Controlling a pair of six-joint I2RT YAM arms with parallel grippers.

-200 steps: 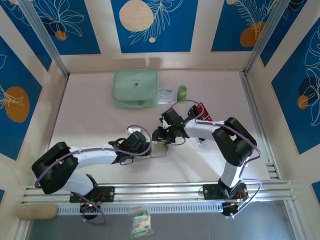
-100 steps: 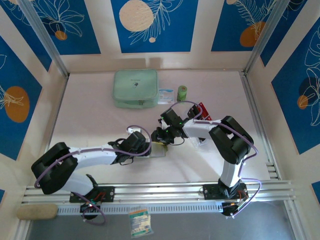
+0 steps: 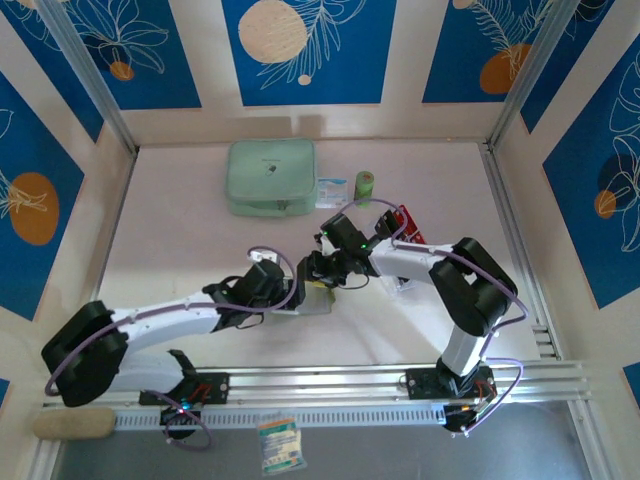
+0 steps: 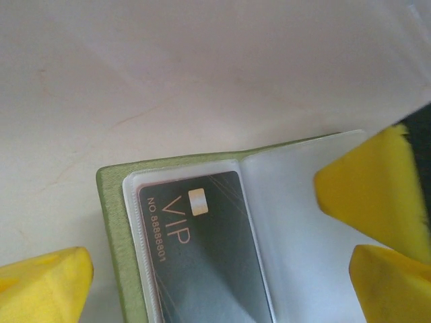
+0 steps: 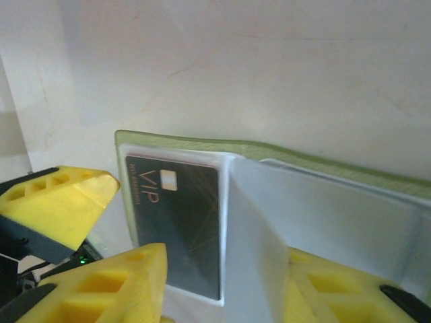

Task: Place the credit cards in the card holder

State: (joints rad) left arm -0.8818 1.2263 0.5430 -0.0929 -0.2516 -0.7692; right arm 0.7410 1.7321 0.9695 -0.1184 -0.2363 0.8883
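Over the open holder: 1 card seated, next pocket waiting

Mid-table, between my 2 arms, the card holder (image 4: 111,235) lies open and flat on the table (image 4: 202,81), olive cover down, clear pockets up. The black card (image 4: 202,262), the one marked VIP, sits fully inside a clear pocket, so I call that card done. My left claw (image 4: 221,266) hovers low over it with fingers (image 4: 47,286) spread wide, 1 off each side of the holder, gripping nothing. My right claw (image 5: 225,269) faces it from the far side, fingers (image 5: 114,289) partly apart. The clear leaf (image 5: 252,229) of the next pocket stands up between them, close against 1 finger. There's a gap on its other side, so I judge it propped, not pinched.

Step in hand, as I read it: between cards. Red cards (image 3: 408,222) wait beside my right forearm, away from the holder. The next move calls for my right claw to clear the leaf without flicking the holder, take 1 red card by its edge, and bring it back flat to the pocket mouth, while my left claw comes down to pin the cover so nothing slides
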